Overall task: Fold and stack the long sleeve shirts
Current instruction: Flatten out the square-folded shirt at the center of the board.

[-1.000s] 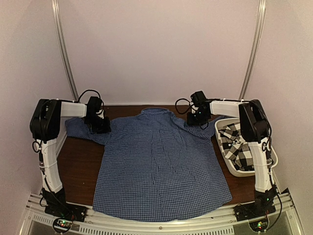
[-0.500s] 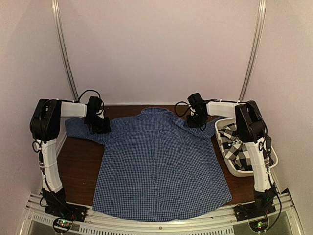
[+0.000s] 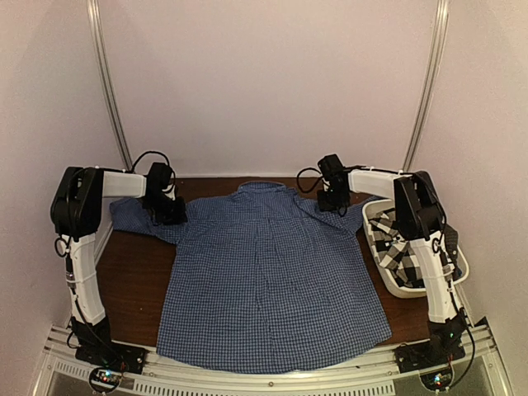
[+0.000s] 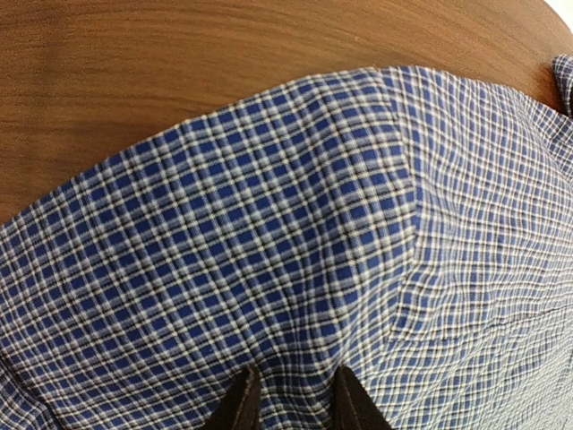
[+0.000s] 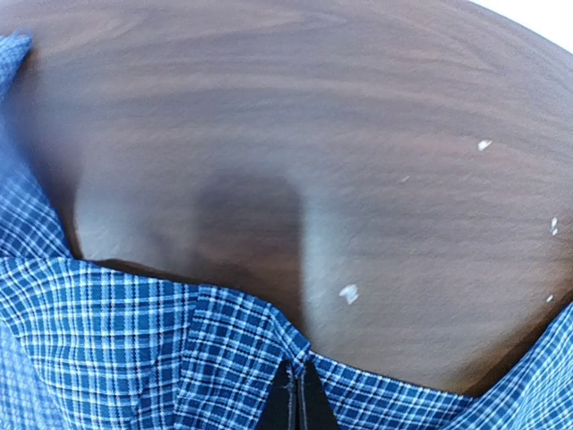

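The blue gingham long sleeve shirt (image 3: 272, 280) lies spread flat on the brown table, collar at the far side. My left gripper (image 3: 169, 210) rests on its left shoulder beside the sleeve. In the left wrist view the jaws (image 4: 297, 390) stand a little apart, with a puckered ridge of blue cloth (image 4: 269, 224) squeezed between them. My right gripper (image 3: 330, 200) sits at the shirt's far right shoulder. Its fingers (image 5: 300, 385) are shut on the edge of the cloth (image 5: 134, 340). The black-and-white checked shirt (image 3: 404, 243) lies crumpled in the tub.
The white plastic tub (image 3: 412, 290) stands at the right edge of the table, beside the right arm. Bare brown wood (image 3: 136, 272) shows left of the shirt and along the far edge (image 5: 358, 134). A white wall closes the back.
My right gripper has shifted slightly right onto the shirt's shoulder edge and closed on it. The left gripper and the shirt have stayed still.
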Available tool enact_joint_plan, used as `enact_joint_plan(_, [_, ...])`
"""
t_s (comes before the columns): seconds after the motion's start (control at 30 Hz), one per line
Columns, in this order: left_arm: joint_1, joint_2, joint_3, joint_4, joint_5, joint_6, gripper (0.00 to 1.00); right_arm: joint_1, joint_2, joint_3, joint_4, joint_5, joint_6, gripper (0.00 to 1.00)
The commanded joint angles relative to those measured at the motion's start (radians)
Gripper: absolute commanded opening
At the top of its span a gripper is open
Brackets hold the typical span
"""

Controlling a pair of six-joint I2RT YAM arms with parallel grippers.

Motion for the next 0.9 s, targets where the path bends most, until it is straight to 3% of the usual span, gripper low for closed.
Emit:
enact_joint_plan(0.0, [0.008,0.033,0.025,-0.004,-0.015,0.003,0.3,-0.048,0.066,0.086,-0.046,0.05,0.008,0.0])
enact_joint_plan(0.2, [0.008,0.065,0.056,-0.01,-0.011,0.003,0.3,-0.092,0.136,0.211,-0.072,0.078,0.008,0.0])
enact_joint_plan(0.77, [0.036,0.101,0.22,-0.081,-0.04,0.005,0.3,-0.186,0.146,0.276,-0.082,0.051,0.039,0.0])
enact_joint_plan(0.87, [0.059,0.054,0.253,-0.096,-0.063,0.005,0.32,-0.181,0.11,0.272,-0.074,0.025,0.028,0.11])
